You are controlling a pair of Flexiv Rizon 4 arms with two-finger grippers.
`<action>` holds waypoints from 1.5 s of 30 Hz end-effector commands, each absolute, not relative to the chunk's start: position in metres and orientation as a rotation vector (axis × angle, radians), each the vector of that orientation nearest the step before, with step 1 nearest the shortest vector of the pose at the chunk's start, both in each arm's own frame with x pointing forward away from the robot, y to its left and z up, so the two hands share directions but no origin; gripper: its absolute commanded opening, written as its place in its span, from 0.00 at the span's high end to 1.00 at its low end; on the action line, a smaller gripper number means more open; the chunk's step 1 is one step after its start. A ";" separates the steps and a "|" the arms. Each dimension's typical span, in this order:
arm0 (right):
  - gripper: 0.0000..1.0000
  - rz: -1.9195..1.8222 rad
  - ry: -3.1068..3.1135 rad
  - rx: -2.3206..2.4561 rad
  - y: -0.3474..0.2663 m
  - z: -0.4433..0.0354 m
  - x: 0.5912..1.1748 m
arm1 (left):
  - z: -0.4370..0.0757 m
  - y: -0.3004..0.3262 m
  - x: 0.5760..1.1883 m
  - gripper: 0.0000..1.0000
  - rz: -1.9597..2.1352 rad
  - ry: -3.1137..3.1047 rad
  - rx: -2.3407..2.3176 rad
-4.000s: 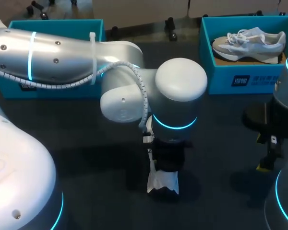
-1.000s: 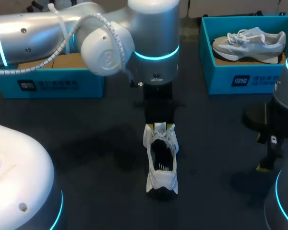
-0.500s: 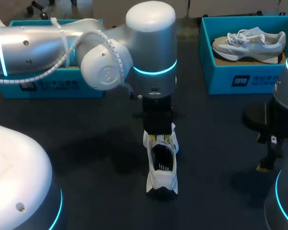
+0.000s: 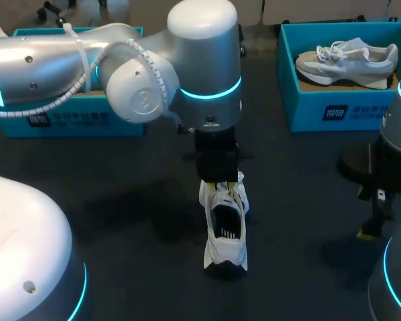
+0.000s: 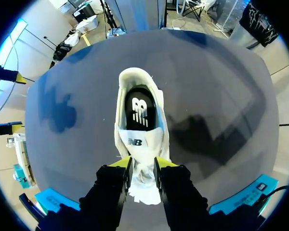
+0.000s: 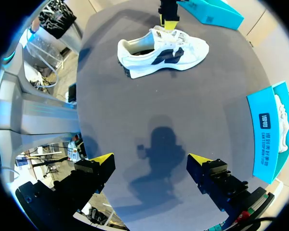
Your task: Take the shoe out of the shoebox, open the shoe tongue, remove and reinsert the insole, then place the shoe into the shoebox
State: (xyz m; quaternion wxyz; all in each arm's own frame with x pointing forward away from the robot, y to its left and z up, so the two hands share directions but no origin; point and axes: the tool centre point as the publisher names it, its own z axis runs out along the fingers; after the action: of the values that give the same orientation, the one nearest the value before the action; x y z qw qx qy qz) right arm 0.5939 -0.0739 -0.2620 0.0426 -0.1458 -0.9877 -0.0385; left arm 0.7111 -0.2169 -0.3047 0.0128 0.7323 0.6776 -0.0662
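Left jaws part shut over the shoe laces (image 5: 138,153) — right jaws wide apart, empty

I log a dark grey matte table (image 4: 307,174), lit from overhead, with soft shadows across its surface.

Two white shoes (image 4: 225,231) (image 4: 347,57), two teal shoeboxes (image 4: 73,122) (image 4: 334,112), two arms (image 4: 67,63) (image 4: 397,150), two yellow-tipped pincers (image 5: 142,162) (image 6: 151,160)

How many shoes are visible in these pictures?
2. A white shoe stands on the table; a grey shoe lies in the right shoebox. The left shoebox is partly hidden and may hold another.
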 end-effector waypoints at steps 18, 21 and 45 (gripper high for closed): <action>0.00 -0.119 -3.023 -0.445 -0.074 -0.263 0.593 | -0.327 -0.214 0.690 0.72 -0.242 2.128 2.309; 0.00 -0.119 -3.023 -0.445 -0.074 -0.263 0.593 | -0.326 -0.215 0.684 0.71 -0.245 2.114 2.314; 0.00 -0.119 -3.023 -0.445 -0.074 -0.263 0.593 | -0.281 -0.205 0.662 0.71 -0.310 2.196 2.228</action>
State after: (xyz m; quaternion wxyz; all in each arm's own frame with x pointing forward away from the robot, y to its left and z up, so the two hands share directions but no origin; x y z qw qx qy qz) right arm 0.5939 -0.0739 -0.2620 0.0426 -0.1458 -0.9876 -0.0385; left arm 0.6617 -0.2126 -0.2896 -0.0025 0.7099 0.6974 -0.0977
